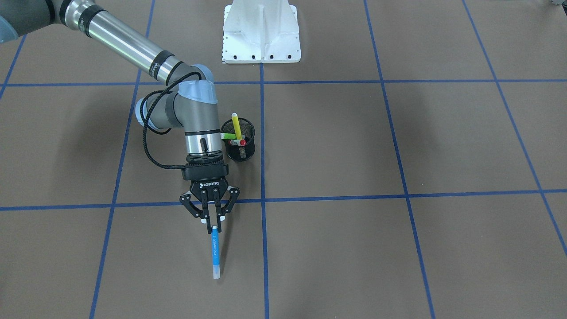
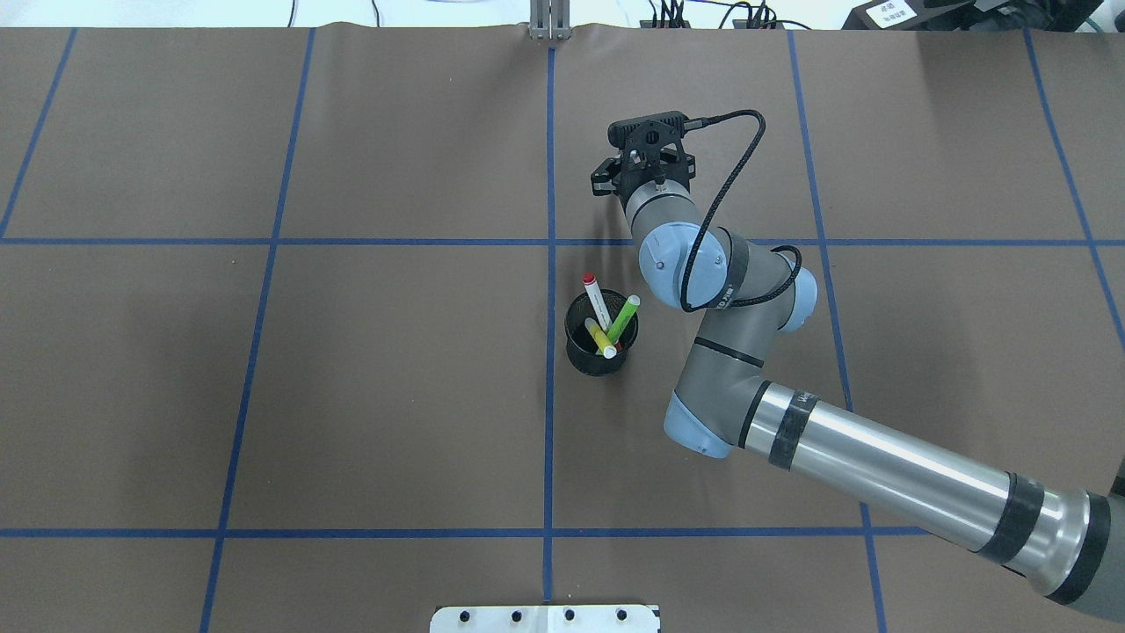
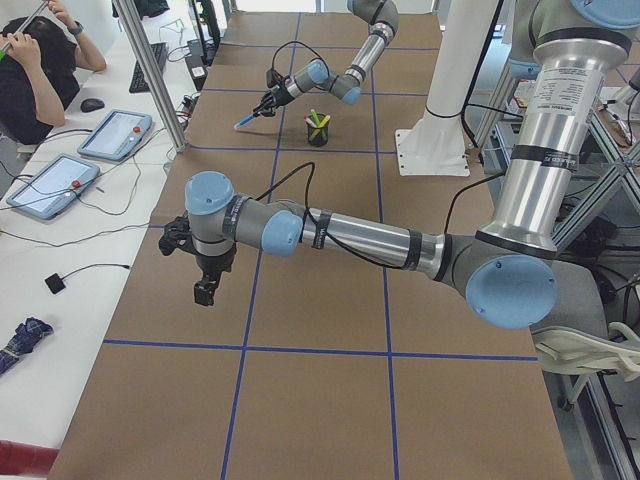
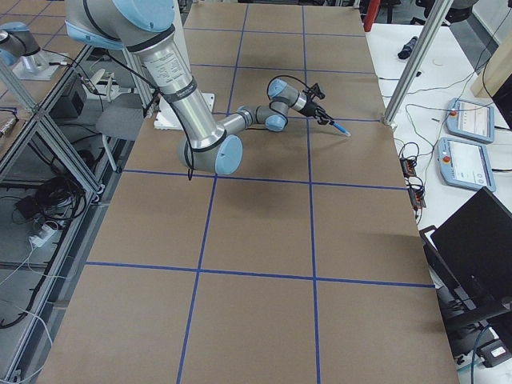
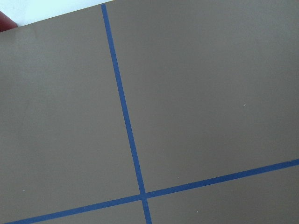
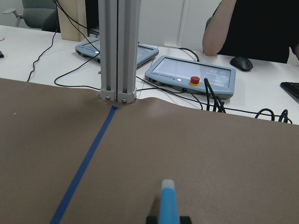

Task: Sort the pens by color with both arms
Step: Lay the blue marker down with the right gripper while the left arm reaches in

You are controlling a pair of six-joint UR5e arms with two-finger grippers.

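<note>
Front-facing view: my right end effector point(image 1: 211, 221) has its fingers drawn together on the top end of the blue pen point(image 1: 215, 252). The pen slants away from me toward the surface point(image 1: 398, 248); whether its tip touches, I cannot tell. Beside my wrist stands the black mesh cup point(image 1: 241, 153), holding the yellow pen point(image 1: 236, 126), the green pen point(image 1: 228, 135) and the red-capped pen point(image 1: 237, 142).

Overhead: only the back of the right end effector point(image 2: 644, 163) shows; the cup point(image 2: 576, 338) sits near my wrist.

Left side view: my left end effector point(image 3: 205, 288) hangs over bare surface, well apart from the cup point(image 3: 318, 132). Its fingers are apart.

Right side view: the blue pen point(image 4: 342, 129) juts down from the right end effector point(image 4: 322, 114).

Left wrist: only the surface and blue tape lines point(image 5: 124, 107).

Right wrist: the blue pen point(image 6: 168, 203) is pinched between my fingertips point(image 6: 150, 219).
</note>
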